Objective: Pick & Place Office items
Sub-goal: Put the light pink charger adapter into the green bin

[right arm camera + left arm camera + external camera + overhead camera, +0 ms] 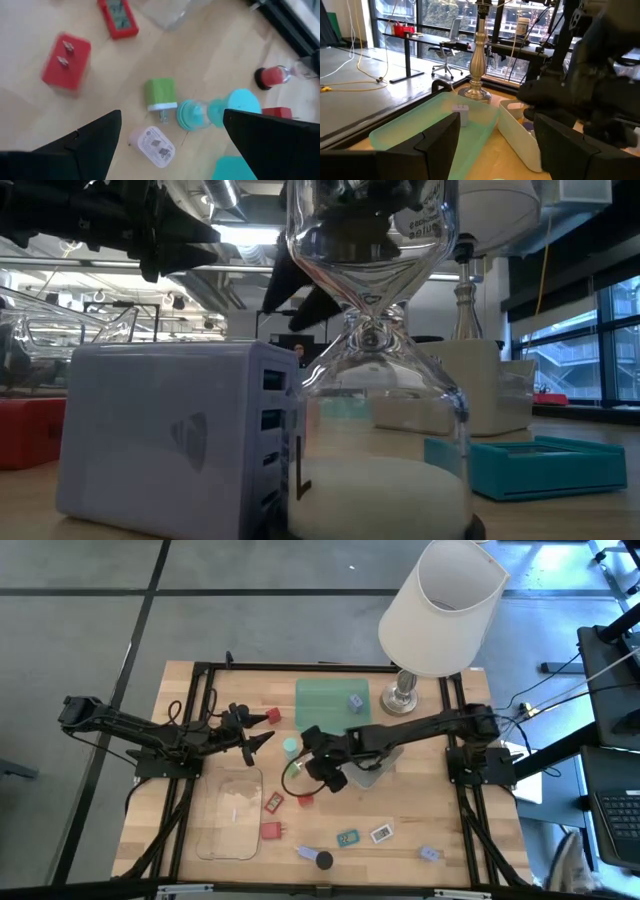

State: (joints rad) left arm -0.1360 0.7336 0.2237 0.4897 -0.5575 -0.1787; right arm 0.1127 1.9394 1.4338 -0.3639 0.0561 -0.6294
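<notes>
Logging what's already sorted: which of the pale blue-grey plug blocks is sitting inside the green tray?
The blue-grey block near the lamp-side edge of the green tray. The other two, and, lie on bare wood at the table's front edge.

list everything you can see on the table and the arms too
lamp: 1, white shade, far right of table
green tray: 1, far centre
grey tray: 1, under right arm
clear tray: 1, near left
wooden table: 1
red pieces: 4, left of centre, beside clear tray
teal disc: 1, centre
labelled cards: 2, teal and white, near edge
blue-grey pieces: 3, one in green tray, two near edge
black cap: 1, near edge
left end effector: dark, open, left of centre
right end effector: dark, open, above centre
</notes>
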